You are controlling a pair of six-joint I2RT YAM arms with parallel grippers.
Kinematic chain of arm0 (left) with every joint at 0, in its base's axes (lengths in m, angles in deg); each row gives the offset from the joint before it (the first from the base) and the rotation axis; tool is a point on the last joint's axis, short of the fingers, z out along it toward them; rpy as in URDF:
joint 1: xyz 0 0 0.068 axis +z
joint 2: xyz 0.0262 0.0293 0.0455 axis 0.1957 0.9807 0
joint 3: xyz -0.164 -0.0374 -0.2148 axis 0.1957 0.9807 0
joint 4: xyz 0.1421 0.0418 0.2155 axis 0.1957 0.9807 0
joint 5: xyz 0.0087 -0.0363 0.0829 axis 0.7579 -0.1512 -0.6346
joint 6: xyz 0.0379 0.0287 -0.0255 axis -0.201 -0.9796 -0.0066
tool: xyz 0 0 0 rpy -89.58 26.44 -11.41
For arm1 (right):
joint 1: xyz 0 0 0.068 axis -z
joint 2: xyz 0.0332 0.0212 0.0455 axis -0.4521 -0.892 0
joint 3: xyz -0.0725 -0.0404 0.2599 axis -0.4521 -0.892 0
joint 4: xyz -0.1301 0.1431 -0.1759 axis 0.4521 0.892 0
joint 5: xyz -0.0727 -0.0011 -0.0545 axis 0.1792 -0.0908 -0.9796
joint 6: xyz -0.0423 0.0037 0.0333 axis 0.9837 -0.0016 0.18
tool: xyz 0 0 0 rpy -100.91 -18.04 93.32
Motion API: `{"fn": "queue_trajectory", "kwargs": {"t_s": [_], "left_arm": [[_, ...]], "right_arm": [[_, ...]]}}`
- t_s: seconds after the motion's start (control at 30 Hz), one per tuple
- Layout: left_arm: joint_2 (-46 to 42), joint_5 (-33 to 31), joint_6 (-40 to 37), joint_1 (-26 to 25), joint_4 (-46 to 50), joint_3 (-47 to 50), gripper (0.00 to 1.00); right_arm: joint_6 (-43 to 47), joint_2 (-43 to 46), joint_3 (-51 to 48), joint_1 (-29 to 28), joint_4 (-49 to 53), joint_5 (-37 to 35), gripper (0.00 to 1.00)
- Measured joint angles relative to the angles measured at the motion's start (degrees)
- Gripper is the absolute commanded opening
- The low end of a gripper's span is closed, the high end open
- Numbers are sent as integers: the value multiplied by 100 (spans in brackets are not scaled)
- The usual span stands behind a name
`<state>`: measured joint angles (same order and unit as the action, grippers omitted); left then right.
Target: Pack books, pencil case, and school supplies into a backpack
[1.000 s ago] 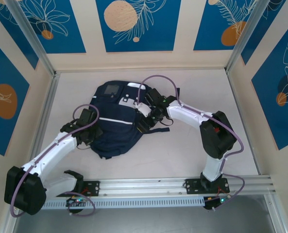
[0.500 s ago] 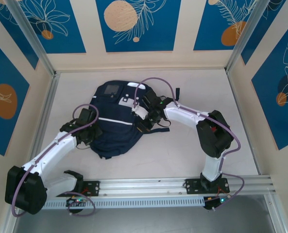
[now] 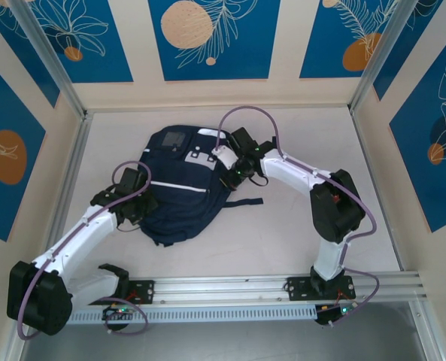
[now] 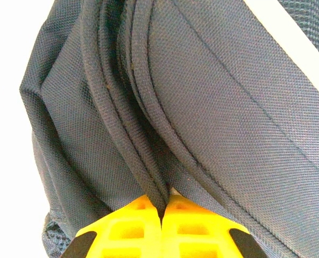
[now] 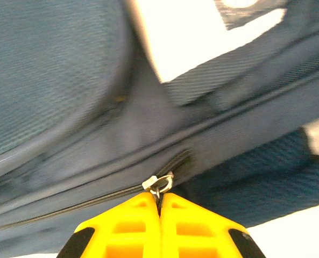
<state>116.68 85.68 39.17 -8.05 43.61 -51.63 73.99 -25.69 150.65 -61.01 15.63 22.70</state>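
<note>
Top external view has the backpack (image 3: 179,197) lying flat in the middle of the table (image 3: 298,226), its light grey patch (image 3: 174,139) towards the far wall and an arm reaching in on each side of it. The left gripper (image 3: 141,206) is at the bag's near left edge. From the left wrist camera its yellow fingers (image 4: 132,228) are pressed together, with a piped fold (image 4: 148,177) of the navy fabric pinched between them. The right gripper (image 3: 235,168) is on the bag's right flank, and its wrist camera shows the two pads closed tight on the small metal zip pull (image 5: 159,184), the ring just proud of the fingertips. A dark zip line (image 5: 78,207) runs off to the left of the pull and looks fastened there; the picture is a bit smeared, so I would not swear to what lies on the other side.

To my eye the step in hand is working the zip: one hand anchors the cloth while the other has the slider. Whether it is being opened for packing or closed afterwards I cannot tell, nor can I tell what is inside.

The next move, I reckon, calls for a steady draw of the pull along the zip's curve, keeping to the track, not lifting away, while the left side holds the fabric taut so the bag does not slide or bunch. The grip on that ring is slim and could slip if the pull is jerked
</note>
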Motion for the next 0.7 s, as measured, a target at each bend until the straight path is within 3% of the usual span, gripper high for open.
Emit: {"fn": "queue_trajectory", "kwargs": {"t_s": [0.17, 0.23, 0.33, 0.5, 0.7], "left_arm": [[-74, 81, -26, 35, -52, 7, 0], [-103, 81, -50, 66, -39, 11, 0], [-118, 81, -92, 85, -33, 11, 0], [-118, 83, -129, 85, -35, 11, 0], [-118, 83, -131, 85, -31, 11, 2]], "right_arm": [[-369, -184, 219, 55, 153, -361, 44], [-439, -85, 181, 103, 170, -365, 52], [-503, 385, -116, 103, 127, -160, 54], [-682, 1204, -566, -367, -26, 428, 53], [-1104, 1121, -758, -754, -251, 905, 45]]}}
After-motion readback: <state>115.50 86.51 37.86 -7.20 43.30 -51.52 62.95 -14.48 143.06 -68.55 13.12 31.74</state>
